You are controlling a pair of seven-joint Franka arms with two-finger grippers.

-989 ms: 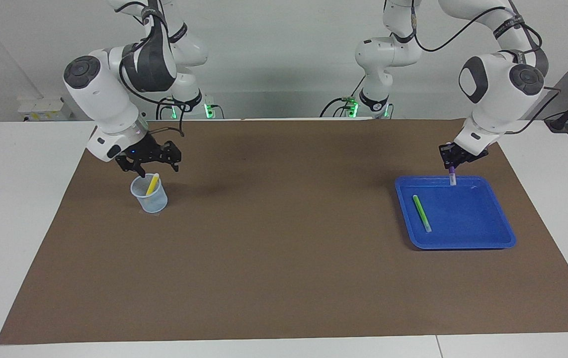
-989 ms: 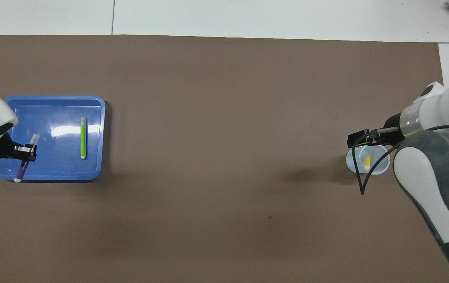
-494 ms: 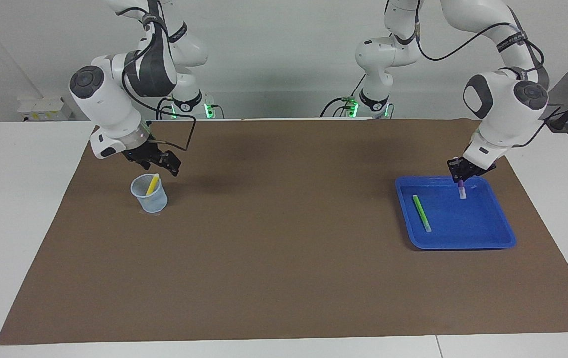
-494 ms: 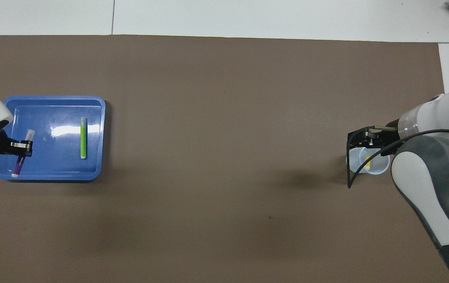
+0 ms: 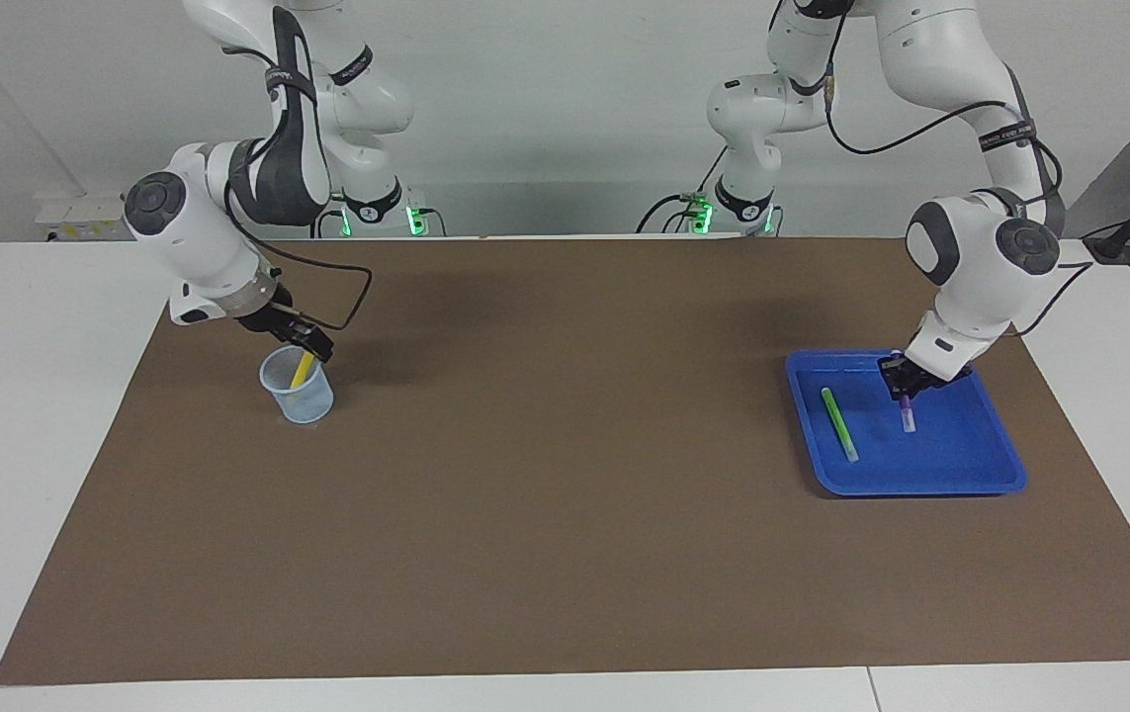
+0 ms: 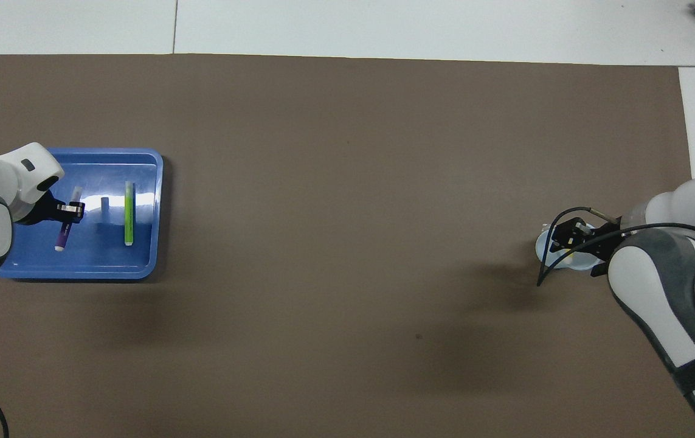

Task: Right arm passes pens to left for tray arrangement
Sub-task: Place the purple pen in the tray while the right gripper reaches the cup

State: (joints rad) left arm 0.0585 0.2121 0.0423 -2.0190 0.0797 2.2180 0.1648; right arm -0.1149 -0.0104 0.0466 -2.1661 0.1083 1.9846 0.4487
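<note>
The blue tray (image 5: 970, 473) (image 6: 140, 271) lies at the left arm's end of the table. A green pen (image 5: 839, 423) (image 6: 129, 213) rests flat in it. My left gripper (image 5: 905, 382) (image 6: 71, 210) hangs low over the tray, shut on a purple pen (image 5: 907, 410) (image 6: 62, 234). This pen tilts with its pale end down near the tray floor, beside the green pen. At the right arm's end, a yellow pen (image 5: 302, 371) stands slanted in a pale-blue cup (image 5: 300, 398) (image 6: 543, 243). My right gripper (image 5: 304, 342) (image 6: 569, 234) is at the cup's mouth, by the yellow pen's upper end.
A brown mat (image 5: 565, 475) covers most of the white table (image 5: 31, 415). A black cable (image 5: 352, 297) loops off the right wrist beside the cup. Both arm bases (image 5: 742, 203) stand at the robots' edge of the table.
My left gripper carried the purple pen down into the tray, closer to the green pen. My right gripper dropped from above the cup to its mouth, at the yellow pen's top.
</note>
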